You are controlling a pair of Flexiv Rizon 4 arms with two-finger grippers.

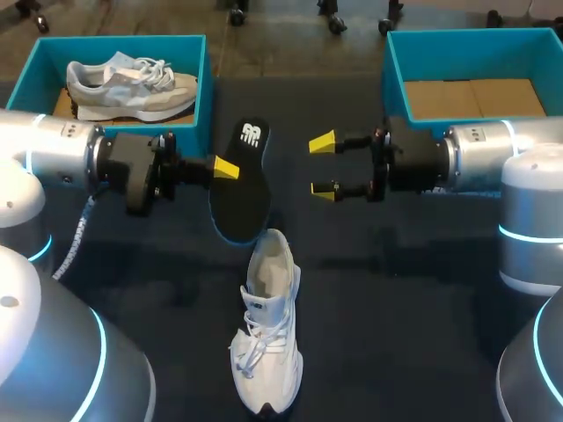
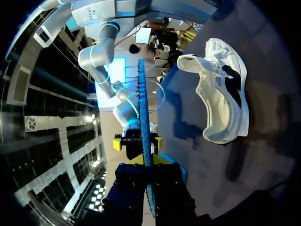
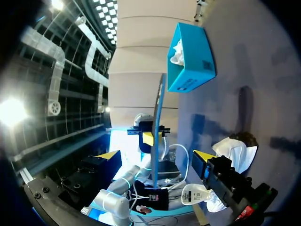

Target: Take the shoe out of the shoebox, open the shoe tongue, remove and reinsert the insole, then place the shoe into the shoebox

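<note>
Insole [image 1: 242,189] is clamped in our left gripper [image 1: 226,169]. One yellow tip presses on its upper face, and the other finger is hidden beneath it. The black insole is held flat, stretching past the fingertips on both sides. Our right gripper [image 1: 324,165] faces it from just beyond, fingers spread wide, holding nothing and touching nothing.

The left wrist view shows the grip more plainly. The insole [image 2: 144,117] runs edge-on straight out from between our left gripper's [image 2: 146,162] fingers, which close against both faces. The white shoe [image 2: 221,94] lies off to one side of the gripper on the dark table [image 2: 268,155], on its sole. In the head view that white shoe [image 1: 268,330] rests below and between the two grippers, touching neither.

From the right wrist view, the insole [image 3: 159,113] is a thin upright line ahead of our right gripper [image 3: 156,155], centred between its parted tips but well clear of them. The white shoe [image 3: 233,151] lies beside one finger.

Behind our left gripper stands the blue shoebox [image 1: 132,41], holding a grey shoe [image 1: 132,83]. The right wrist view also shows this blue shoebox [image 3: 193,70], far ahead. Behind our right gripper, the second shoebox [image 1: 475,35] shows only its cardboard floor.
</note>
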